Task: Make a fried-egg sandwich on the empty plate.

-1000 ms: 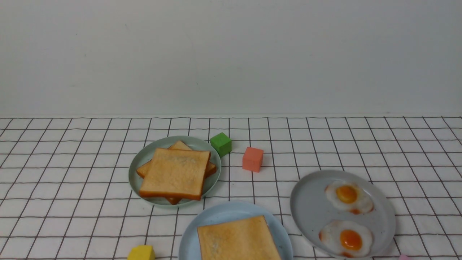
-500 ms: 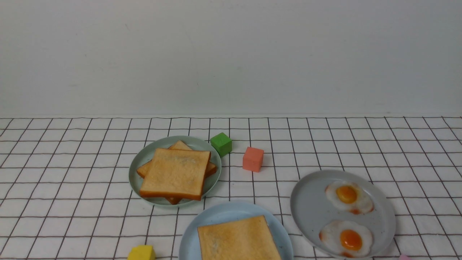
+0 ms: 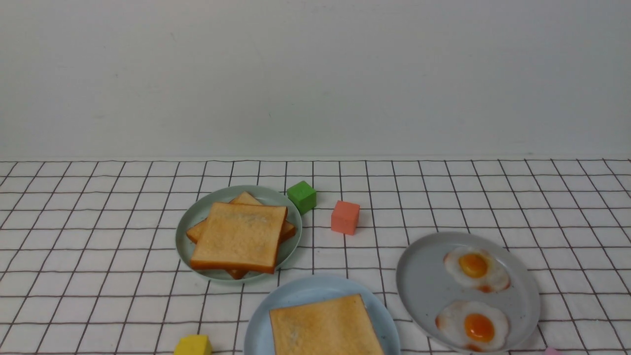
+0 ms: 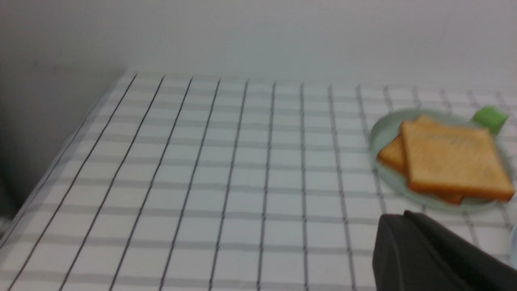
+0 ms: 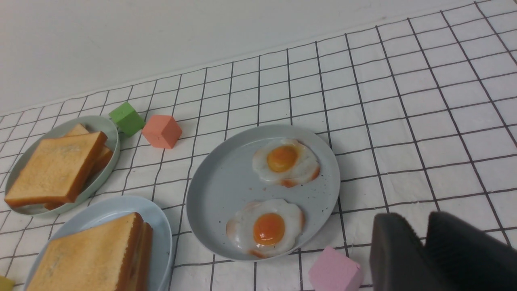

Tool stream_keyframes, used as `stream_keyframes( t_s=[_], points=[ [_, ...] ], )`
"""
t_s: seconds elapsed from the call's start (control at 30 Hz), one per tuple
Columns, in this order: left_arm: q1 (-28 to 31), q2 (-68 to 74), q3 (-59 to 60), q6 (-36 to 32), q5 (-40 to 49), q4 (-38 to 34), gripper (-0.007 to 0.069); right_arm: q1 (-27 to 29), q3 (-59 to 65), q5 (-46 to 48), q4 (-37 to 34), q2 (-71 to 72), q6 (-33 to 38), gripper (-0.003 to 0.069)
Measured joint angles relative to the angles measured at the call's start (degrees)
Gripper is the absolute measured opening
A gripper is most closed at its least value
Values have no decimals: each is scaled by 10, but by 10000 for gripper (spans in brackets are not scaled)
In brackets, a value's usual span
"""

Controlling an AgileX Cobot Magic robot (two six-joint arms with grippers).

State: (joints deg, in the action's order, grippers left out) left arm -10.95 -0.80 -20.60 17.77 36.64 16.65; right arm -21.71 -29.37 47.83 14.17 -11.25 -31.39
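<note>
While scattered over the grid-checked tablecloth (image 3: pixel 98 236), four toy cubes: green cube (image 3: pixel 301 196) just beside the far rim of the pale green plate (image 3: pixel 190 222), salmon cube (image 3: pixel 345 217) a little to its right and apart from all plates, yellow cube (image 3: pixel 193 345) near the front edge left of the sky-blue plate (image 3: pixel 305 291), pink cube (image 5: pixel 335 275) just beside the near rim of the grey speckled plate (image 3: pixel 419 286). Salmon cube standing between the pale green and grey speckled plates; all three plates close together, not touching.

On the pale green plate: pile of toast slices (image 3: pixel 240 237), fanned at different angles, count unclear. On the grey speckled plate: two fried eggs (image 5: pixel 286 161), one behind the other, neither overlapping. On the sky-blue plate, nearest the robot and cut by the front view's lower edge: fried-egg sandwich (image 5: pixel 93 254), two toast slices stacked in the right wrist view, egg between them not visible.

Left gripper (image 4: pixel 408 242): jaws pressed together, empty, above bare cloth near the toast plate. Right gripper (image 5: pixel 424 242): narrow gap between the jaws, nothing in it, hovering near the pink cube.
</note>
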Motion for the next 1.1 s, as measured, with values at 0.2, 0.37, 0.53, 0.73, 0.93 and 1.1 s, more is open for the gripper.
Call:
stream_keyframes(
  t_s=[0.2,0.37,0.53,0.73,0.93,1.1],
  points=[
    [0,0,124,1,-231,-45,-13,0,0,-1,0,0,0,150],
    [0,0,213,42,-310,-84,-10,0,0,-1,0,0,0,155],
    [0,0,220,44,-248,-105,-6,0,0,0,0,0,0,160],
    [0,1,224,-82,-141,-118,-3,0,0,-1,-1,0,0,170],
    [8,1,224,-208,-141,-125,0,0,0,-1,-1,0,0,176],
    [46,1,224,-222,-141,-133,4,0,0,-1,-1,0,0,178]
  ],
)
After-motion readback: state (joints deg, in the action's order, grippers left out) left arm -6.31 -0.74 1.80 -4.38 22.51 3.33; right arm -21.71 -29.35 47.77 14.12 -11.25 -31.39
